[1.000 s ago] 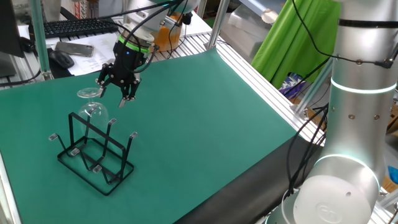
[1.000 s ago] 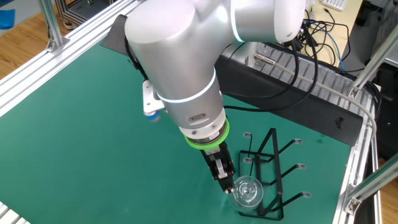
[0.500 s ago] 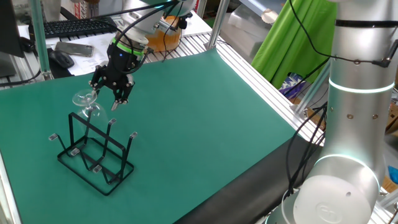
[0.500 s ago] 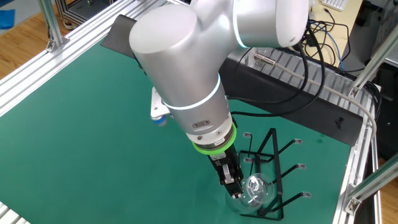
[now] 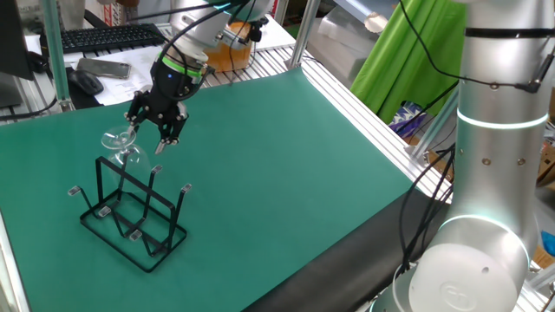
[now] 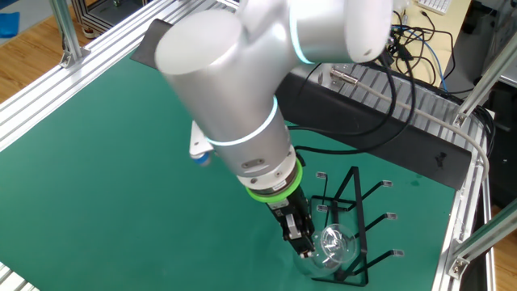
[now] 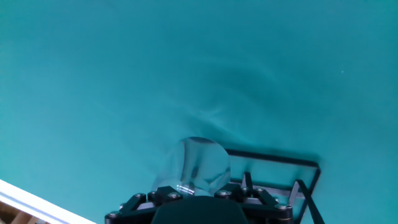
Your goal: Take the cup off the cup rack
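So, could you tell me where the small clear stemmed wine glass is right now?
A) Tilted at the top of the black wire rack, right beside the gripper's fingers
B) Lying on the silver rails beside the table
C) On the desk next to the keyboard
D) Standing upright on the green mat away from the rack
A: the clear glass is tilted at the upper end of the black wire rack, with the gripper right at it.

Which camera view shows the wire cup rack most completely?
One fixed view: the whole cup rack shows, base and prongs. The other fixed view shows the rack partly behind the arm. The hand view catches only one corner.
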{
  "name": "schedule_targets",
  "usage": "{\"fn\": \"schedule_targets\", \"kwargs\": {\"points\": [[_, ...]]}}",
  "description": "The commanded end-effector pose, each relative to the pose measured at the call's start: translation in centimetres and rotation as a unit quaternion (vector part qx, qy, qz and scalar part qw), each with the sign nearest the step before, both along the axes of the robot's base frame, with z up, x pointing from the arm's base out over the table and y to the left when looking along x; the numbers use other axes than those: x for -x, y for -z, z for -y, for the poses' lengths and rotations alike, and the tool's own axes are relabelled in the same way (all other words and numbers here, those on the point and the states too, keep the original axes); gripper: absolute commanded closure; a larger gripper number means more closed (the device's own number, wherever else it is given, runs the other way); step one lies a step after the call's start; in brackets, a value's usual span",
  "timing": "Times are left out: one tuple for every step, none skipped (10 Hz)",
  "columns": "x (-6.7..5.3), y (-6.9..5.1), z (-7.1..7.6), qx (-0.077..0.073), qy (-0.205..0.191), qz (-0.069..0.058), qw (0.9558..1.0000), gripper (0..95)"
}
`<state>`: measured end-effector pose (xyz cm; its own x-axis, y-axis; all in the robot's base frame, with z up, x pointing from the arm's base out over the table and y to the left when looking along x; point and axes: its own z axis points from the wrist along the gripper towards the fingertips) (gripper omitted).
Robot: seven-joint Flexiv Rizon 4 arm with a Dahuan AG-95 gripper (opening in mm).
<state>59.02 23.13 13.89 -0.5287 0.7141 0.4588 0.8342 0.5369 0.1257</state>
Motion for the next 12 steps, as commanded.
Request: {"fn": "schedule_targets", "kwargs": {"points": [[0.1,0.1,-0.1,-0.001,-0.001,-0.002,1.0,38.0],[0.2,0.1,-0.3,-0.002,-0.001,-0.003,1.0,38.0],[0.3,0.1,-0.6,-0.002,-0.001,-0.007,1.0,38.0],[0.5,0.1,-1.0,0.0,0.001,-0.011,0.9999,38.0],[0.7,0.0,-1.4,0.001,0.001,-0.017,0.9999,38.0],[0.8,0.0,-1.7,0.001,-0.001,-0.022,0.9998,38.0],[1.0,0.0,-1.8,0.001,-0.003,-0.027,0.9996,38.0],[1.2,0.2,-1.9,-0.003,-0.007,-0.035,0.9993,38.0],[1.2,0.2,-1.9,-0.005,-0.008,-0.037,0.9993,38.0],[1.3,0.2,-1.9,-0.007,-0.008,-0.04,0.9991,38.0],[1.3,0.3,-1.9,-0.009,-0.011,-0.045,0.9989,38.0],[1.3,0.3,-2.0,-0.025,-0.013,-0.063,0.9976,38.0]]}}
